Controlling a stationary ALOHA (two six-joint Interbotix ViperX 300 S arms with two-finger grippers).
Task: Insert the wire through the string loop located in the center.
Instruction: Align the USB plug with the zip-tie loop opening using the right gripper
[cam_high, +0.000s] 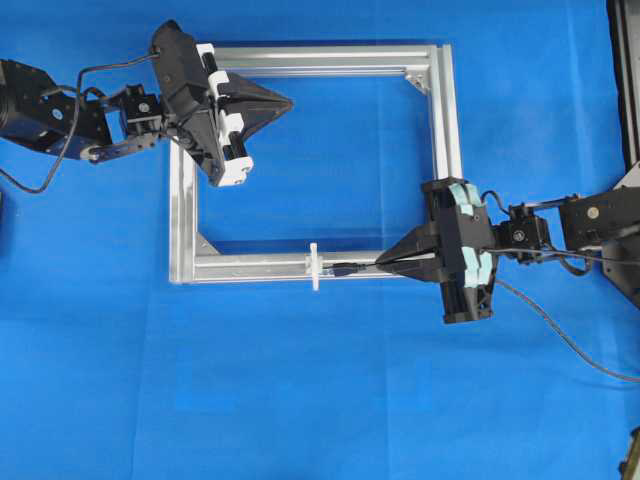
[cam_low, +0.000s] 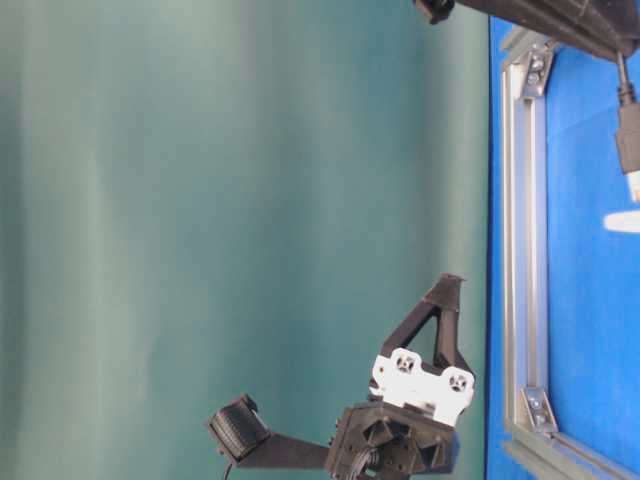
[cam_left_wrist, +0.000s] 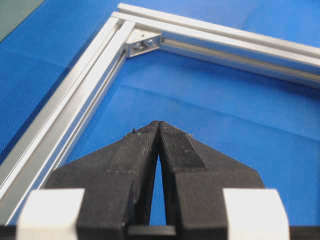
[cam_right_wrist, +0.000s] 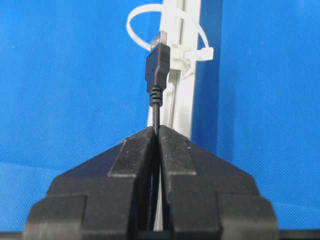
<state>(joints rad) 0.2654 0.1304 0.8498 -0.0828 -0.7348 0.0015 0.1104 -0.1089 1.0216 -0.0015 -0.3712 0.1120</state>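
Note:
My right gripper (cam_high: 385, 263) (cam_right_wrist: 157, 129) is shut on the wire (cam_high: 345, 269), a thin black cable. Its dark plug (cam_right_wrist: 157, 65) sticks out ahead of the fingertips along the near bar of the silver frame (cam_high: 440, 130). The plug points at the white string loop (cam_high: 314, 266) (cam_right_wrist: 181, 52), which stands upright across that bar. A small gap lies between the plug tip and the loop. The rest of the wire (cam_high: 560, 335) trails away under the right arm. My left gripper (cam_high: 290, 102) (cam_left_wrist: 159, 123) is shut and holds nothing. It hangs over the frame's far left corner.
The frame lies flat on a blue cloth (cam_high: 300, 400). Silver corner brackets (cam_left_wrist: 142, 44) (cam_high: 418, 80) sit inside its corners. In the table-level view the plug (cam_low: 630, 140) hangs just short of the white loop (cam_low: 622, 222), beside the frame bar (cam_low: 525, 250).

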